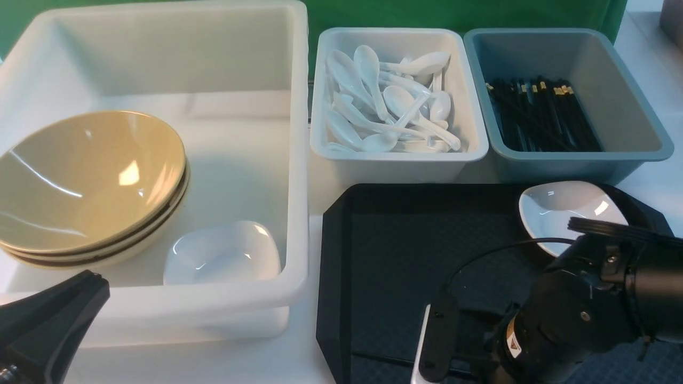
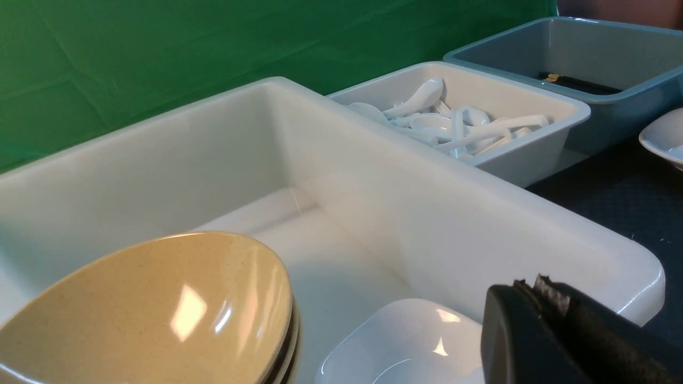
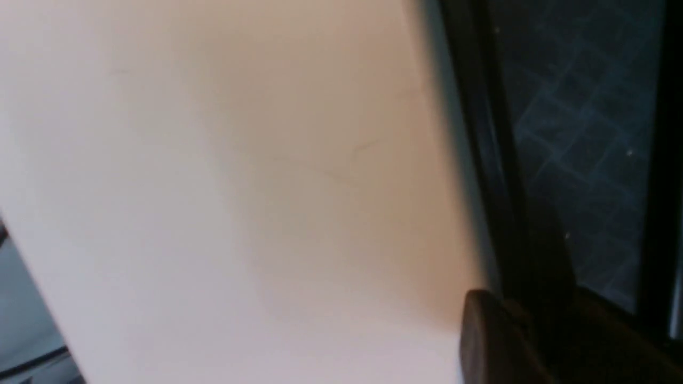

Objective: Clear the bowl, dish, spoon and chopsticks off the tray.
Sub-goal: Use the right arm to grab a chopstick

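Left gripper (image 2: 528,290) is pinched together with nothing in it, hanging at the near wall of the big tub (image 1: 299,160). Right ahead of it, inside that tub, is a tilted stack of bowls (image 1: 88,178). A second dish (image 1: 221,256) sits just to the right of them, close in front of the gripper.

Right gripper (image 1: 433,346) is down low over the near part of the tray (image 1: 333,266). Honestly can't tell if its jaws are apart or together. The arm blocks it from the front, and the wrist cam is mostly blur, with just one dark finger (image 3: 496,346) showing beside the tray rim.

The dish (image 1: 565,210) is on the tray, well beyond that gripper and off to its right, up at the far right corner, with nothing touching it.

There's a thin dark line (image 1: 384,356) on the tray floor just left of the right gripper, too faint to say what it is.

Past the tray, the spoon tub (image 1: 477,144) full of spoons (image 1: 389,112) is straight ahead of the right gripper. The blue tub (image 1: 661,149) with chopsticks (image 1: 539,114) is ahead and to its right.
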Controlling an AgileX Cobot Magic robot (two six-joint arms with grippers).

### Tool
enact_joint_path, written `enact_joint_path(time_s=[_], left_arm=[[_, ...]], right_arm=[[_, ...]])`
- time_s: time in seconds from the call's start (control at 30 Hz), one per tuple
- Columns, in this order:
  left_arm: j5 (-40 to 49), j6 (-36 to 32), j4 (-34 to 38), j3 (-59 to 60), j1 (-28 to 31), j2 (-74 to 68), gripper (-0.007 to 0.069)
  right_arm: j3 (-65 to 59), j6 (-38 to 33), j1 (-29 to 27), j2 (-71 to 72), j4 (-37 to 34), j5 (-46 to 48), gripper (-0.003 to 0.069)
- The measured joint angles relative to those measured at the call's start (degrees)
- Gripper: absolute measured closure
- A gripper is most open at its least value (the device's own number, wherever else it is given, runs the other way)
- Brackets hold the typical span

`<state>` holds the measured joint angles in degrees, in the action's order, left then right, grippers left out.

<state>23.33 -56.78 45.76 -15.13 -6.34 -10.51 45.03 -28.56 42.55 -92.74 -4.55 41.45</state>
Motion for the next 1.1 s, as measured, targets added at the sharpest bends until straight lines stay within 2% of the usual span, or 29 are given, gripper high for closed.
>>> enact_joint_path(time_s=[0.13,0.23,0.33,0.43,0.6,0.7,0.83,0.9,1.0,1.1], left_arm=[[-0.1,0.0,0.0,0.0,0.0,0.0,0.0636],[-0.1,0.0,0.0,0.0,0.0,0.0,0.0636],[-0.1,0.0,0.0,0.0,0.0,0.0,0.0636],[-0.1,0.0,0.0,0.0,0.0,0.0,0.0636],[-0.1,0.0,0.0,0.0,0.0,0.0,0.0636],[-0.1,0.0,0.0,0.0,0.0,0.0,0.0636],[0.0,0.0,0.0,0.0,0.0,0.0,0.0636],[0.2,0.0,0.0,0.0,0.0,0.0,0.0636],[0.3,0.0,0.0,0.0,0.0,0.0,0.0636],[0.3,0.0,0.0,0.0,0.0,0.0,0.0636]], right_arm=[[2.3,0.3,0.1,0.1,0.1,3.3,0.0495],[5.5,0.5,0.0,1.9,1.1,5.3,0.0599],[8.8,0.3,-0.2,3.6,1.4,7.3,0.062],[10.2,-0.6,-0.2,4.0,1.4,9.2,0.061],[10.6,-1.5,-0.2,1.6,1.5,8.7,0.0482],[10.6,-1.6,-0.2,-3.4,2.5,6.8,0.0373],[10.8,-1.2,-0.2,-8.0,4.5,4.8,0.036],[11.7,-0.8,-0.2,-9.2,4.9,5.1,0.0411],[12.1,0.5,-0.2,-9.5,5.4,5.0,0.0544],[12.1,0.6,-0.2,-8.9,5.4,4.9,0.0585]])
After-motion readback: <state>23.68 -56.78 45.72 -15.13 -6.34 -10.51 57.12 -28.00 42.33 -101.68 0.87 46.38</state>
